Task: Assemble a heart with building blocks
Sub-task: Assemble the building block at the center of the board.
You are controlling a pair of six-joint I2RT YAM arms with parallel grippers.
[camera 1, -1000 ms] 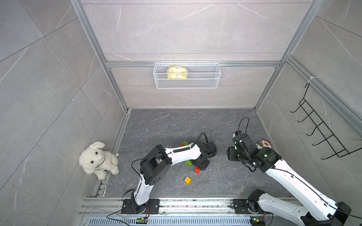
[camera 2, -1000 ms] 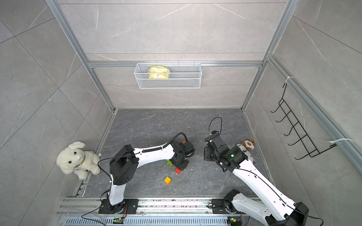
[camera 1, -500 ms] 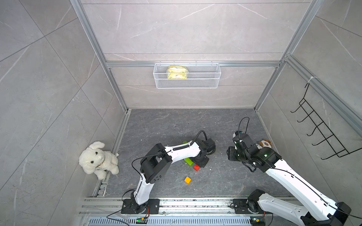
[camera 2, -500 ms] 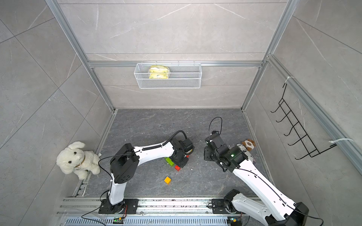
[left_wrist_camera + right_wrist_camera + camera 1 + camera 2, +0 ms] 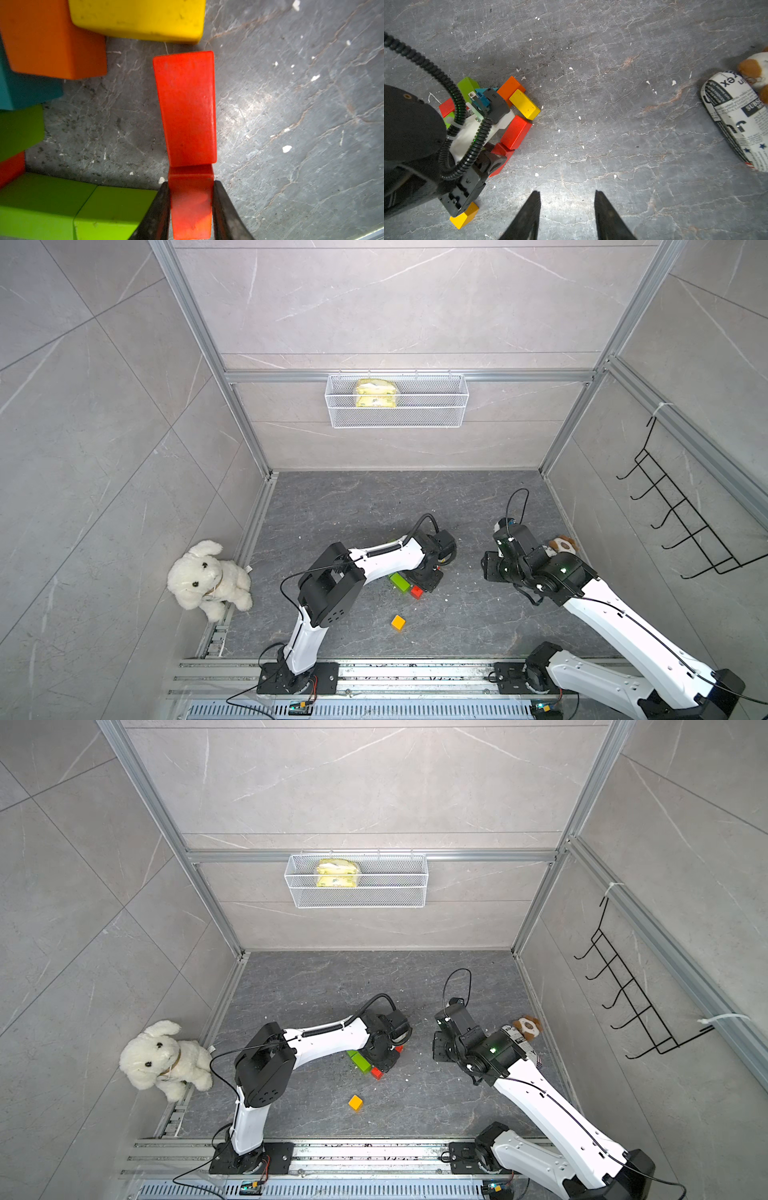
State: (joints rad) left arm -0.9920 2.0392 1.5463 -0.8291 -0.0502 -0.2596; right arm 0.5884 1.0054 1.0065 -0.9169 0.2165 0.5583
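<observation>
In the left wrist view my left gripper [image 5: 190, 184] is shut on the end of a red block [image 5: 190, 205]. This block sits end to end with a second red block [image 5: 186, 108]. Around a bare patch of floor stand a yellow block [image 5: 137, 18], an orange block [image 5: 52, 39], a teal block [image 5: 20, 89] and green blocks [image 5: 41, 207], forming part of the heart outline. A yellow-orange cube [image 5: 398, 622] lies apart, nearer the front rail. My left arm hides most of the blocks in both top views. My right gripper [image 5: 567, 193] hangs open over bare floor to their right.
A small plush toy in newspaper-print cloth [image 5: 737, 116] lies by the right wall. A white plush dog [image 5: 208, 576] leans at the left wall. A wire basket [image 5: 397, 400] hangs on the back wall and a black hook rack [image 5: 681, 522] on the right wall.
My left jaws have closed the last bit onto the red block, and the left wrist has shifted slightly. The right arm has not moved.
</observation>
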